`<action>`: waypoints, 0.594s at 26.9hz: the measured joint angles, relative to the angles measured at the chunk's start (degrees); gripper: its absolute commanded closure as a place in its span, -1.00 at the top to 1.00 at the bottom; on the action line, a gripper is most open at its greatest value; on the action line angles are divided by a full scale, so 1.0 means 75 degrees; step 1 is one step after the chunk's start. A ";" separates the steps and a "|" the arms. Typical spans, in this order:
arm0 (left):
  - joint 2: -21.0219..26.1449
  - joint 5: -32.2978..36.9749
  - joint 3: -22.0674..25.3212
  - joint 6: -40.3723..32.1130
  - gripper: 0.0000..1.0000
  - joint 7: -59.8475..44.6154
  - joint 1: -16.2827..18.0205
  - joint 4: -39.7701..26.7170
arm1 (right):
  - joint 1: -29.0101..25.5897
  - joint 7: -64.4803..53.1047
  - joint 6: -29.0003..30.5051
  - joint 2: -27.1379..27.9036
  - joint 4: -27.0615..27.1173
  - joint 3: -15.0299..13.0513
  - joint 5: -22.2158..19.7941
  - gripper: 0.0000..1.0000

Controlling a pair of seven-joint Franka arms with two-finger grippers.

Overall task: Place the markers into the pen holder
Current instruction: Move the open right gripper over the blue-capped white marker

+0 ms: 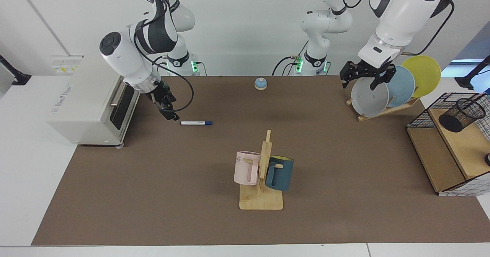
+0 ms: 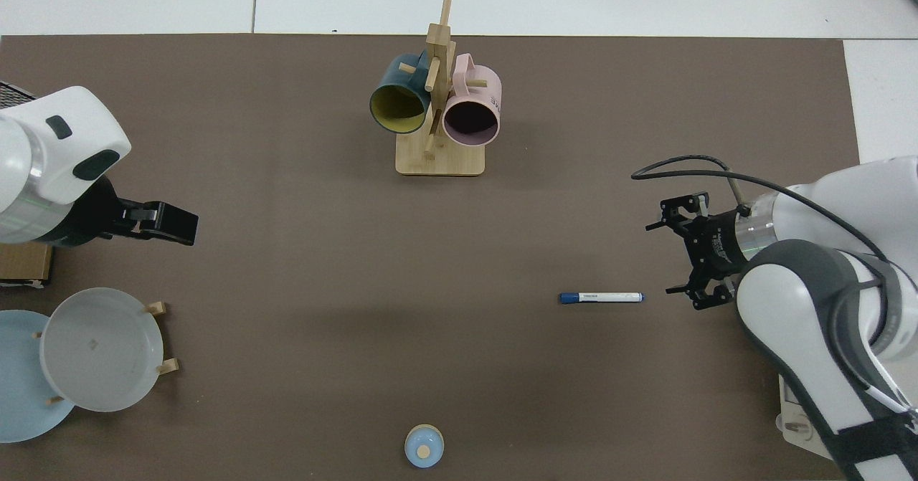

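Black-mesh pen holder (image 1: 461,115) cut off from top view; marker (image 1: 196,123) lies flat

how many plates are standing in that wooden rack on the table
3. A grey plate stands at the front of the rack, a light blue plate behind it, and a yellow plate at the back. Another could be hidden behind them.

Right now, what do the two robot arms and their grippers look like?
Both arms are glossy white, rounded shells with dark grey or black joint sections and a silver ring at the wrist. Black cables loop along each arm, and green lights glow at the bases. The right gripper and left gripper are black, skeletal two-finger units; the left one shows a small blue light.
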 measured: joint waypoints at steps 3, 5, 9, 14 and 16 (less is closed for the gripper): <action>0.0000 0.0000 0.0001 0.0075 1.00 0.0000 0.0000 -0.0011 | 0.0002 0.0056 0.0275 0.0140 -0.0265 0.0000 0.0391 1.00; 0.0000 0.0000 0.0021 0.0138 1.00 0.0000 -0.0002 -0.0024 | 0.0002 0.0062 0.0423 0.0168 -0.0478 -0.0001 0.0595 1.00; 0.0000 0.0000 0.0132 0.0198 1.00 0.0053 -0.0005 -0.0049 | -0.0020 0.0062 0.0657 0.0170 -0.0870 -0.0012 0.0960 1.00; 0.0004 0.0000 0.0199 0.0318 1.00 0.0122 -0.0007 -0.0067 | -0.0169 -0.0091 0.0783 0.0168 -0.1197 -0.0029 0.1589 1.00; 0.0004 0.0000 0.0199 0.0321 1.00 0.0123 -0.0013 -0.0068 | -0.0274 -0.0292 0.0884 0.0169 -0.1299 -0.0039 0.1869 1.00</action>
